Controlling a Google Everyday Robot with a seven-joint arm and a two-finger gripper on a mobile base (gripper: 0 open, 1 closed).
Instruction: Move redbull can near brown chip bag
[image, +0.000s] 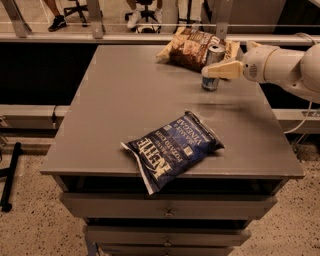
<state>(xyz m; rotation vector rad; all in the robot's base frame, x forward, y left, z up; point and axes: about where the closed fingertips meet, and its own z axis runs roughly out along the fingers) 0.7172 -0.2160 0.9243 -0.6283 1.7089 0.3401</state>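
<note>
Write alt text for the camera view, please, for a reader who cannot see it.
On a grey table, the gripper, from the right, has its jaws open at the redbull can in front of the brown chip bag at the far edge. A blue Kettle bag lies near the front edge.

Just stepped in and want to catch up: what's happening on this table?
The robot's gripper is open at the redbull can at the far right of the table, right beside the brown chip bag. A dark blue Kettle bag lies by itself near the front edge.
</note>
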